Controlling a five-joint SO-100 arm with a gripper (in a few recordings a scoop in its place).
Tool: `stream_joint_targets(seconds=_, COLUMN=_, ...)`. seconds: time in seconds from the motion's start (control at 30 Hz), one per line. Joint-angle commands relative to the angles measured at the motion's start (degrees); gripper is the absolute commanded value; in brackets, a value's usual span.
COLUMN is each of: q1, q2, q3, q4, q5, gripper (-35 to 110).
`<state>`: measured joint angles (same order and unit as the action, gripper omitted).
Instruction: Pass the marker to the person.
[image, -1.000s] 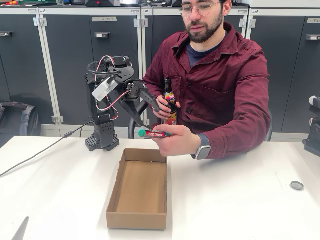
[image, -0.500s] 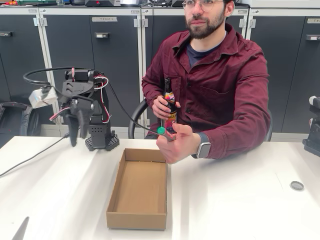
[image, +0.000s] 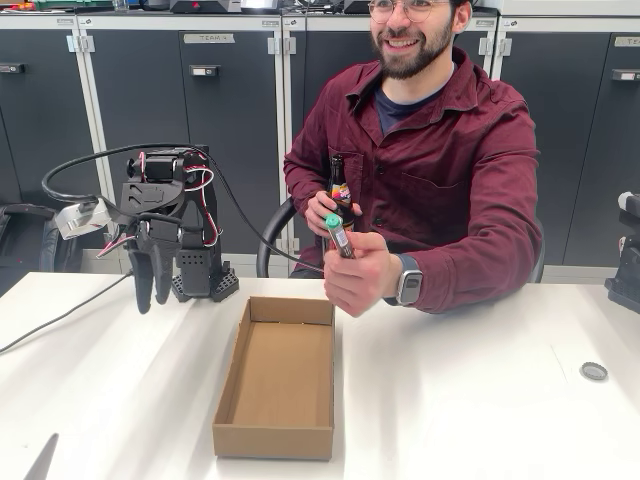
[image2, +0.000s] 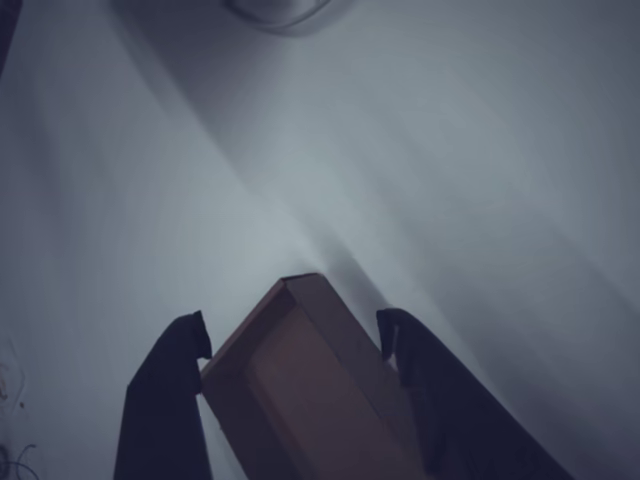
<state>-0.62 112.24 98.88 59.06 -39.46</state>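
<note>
Marker (image: 338, 236), green cap up, held upright in the person's hand (image: 362, 275) above the desk's (image: 480, 400) rear edge. Gripper (image: 152, 288) open and empty near the rear-left corner. Likely light, rigid, smooth; best grasped mid-barrel.

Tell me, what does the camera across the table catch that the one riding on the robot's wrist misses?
The fixed view alone shows the person holding the marker in one hand and a brown bottle in the other, plus the cabinets. The wrist view alone looks down between the fingers, spread apart with nothing between them. Both show the gripper, the cardboard box and the white table.
</note>
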Motion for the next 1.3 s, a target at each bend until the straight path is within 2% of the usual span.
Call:
stream_joint_targets(seconds=0.0, q1=-0.62, q2=1.41, q3=-3.87, q4=0.53, q5=0.44, gripper=37)
stream_joint_targets(seconds=0.83, q1=-0.35, q2=1.32, q3=-7.82, q4=5.36, q5=2.81, gripper=38)
stream_joint_targets(seconds=1.27, q1=-0.35, q2=2.29, q3=-5.27, q4=3.52, q5=2.11, gripper=38)
